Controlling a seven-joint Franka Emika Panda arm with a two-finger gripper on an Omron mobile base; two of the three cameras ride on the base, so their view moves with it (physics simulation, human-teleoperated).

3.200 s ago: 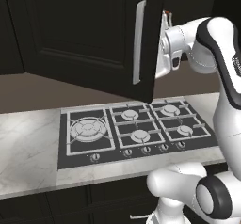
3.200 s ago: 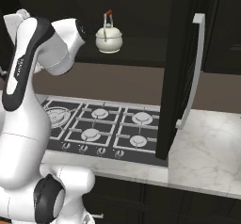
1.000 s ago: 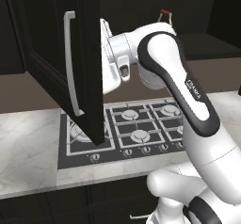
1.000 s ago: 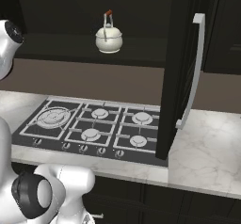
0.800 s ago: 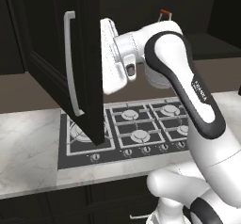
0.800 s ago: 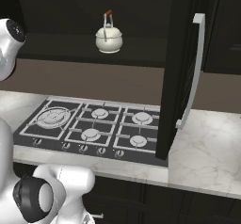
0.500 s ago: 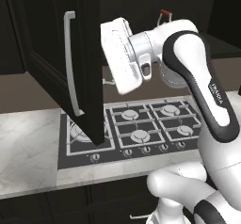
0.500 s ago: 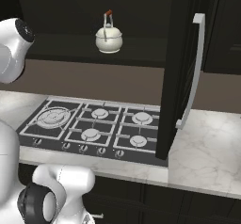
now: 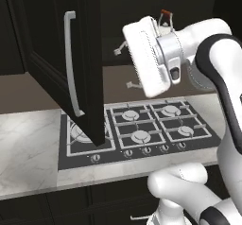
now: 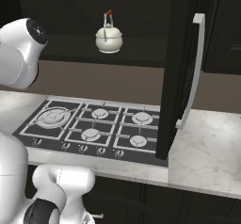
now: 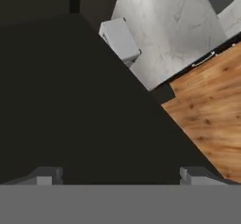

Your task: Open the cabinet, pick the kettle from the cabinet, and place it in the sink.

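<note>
Left base view, near to far: black gas hob (image 9: 137, 133) at lower centre, opened cabinet (image 9: 71, 54) door at upper left, gripper (image 9: 122, 67) at centre with its 2 fingers spread wide, grasping nothing, and kettle (image 10: 108, 37) on the shelf, upper centre of the right base view.

The white Franka arm with dark joints (image 9: 212, 73) rose from the lower right of the left base view, elbow bent high at the right edge, forearm reaching left. Its two-finger gripper (image 9: 122, 68) pointed left at upper centre, fingers spread wide, holding nothing.
</note>
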